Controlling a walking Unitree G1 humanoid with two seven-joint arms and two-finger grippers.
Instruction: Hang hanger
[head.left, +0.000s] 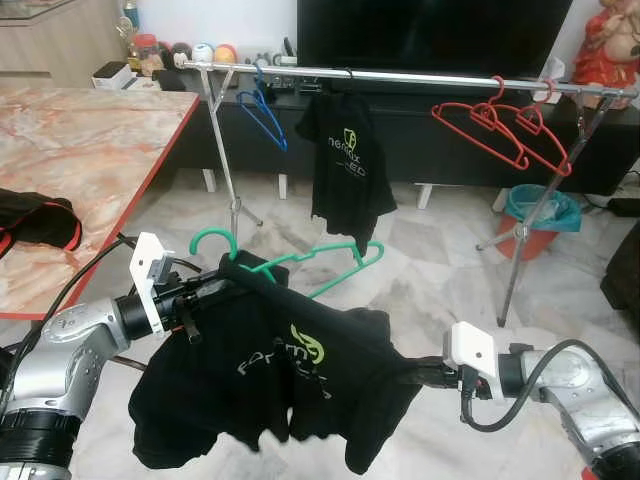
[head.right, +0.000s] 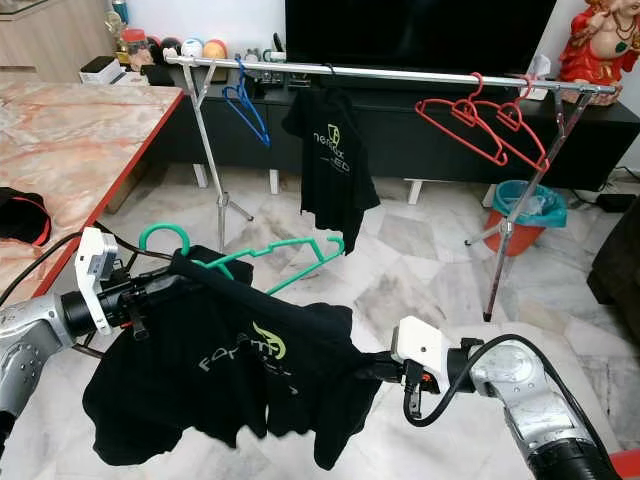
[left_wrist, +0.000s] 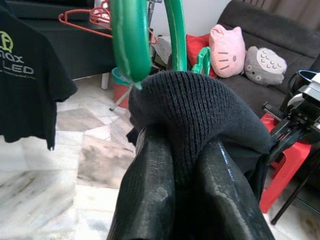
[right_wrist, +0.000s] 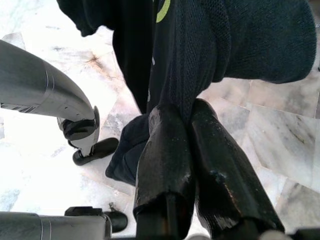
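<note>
Both the left gripper and right gripper are pinched on the black shirt with its green hanger, held well short of the rail, so the hanging itself is not yet done.

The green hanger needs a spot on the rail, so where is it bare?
The rail is bare between the hung black shirt and the red hangers. A shorter gap separates the blue hanger from that shirt. The red hangers crowd its right end.
</note>
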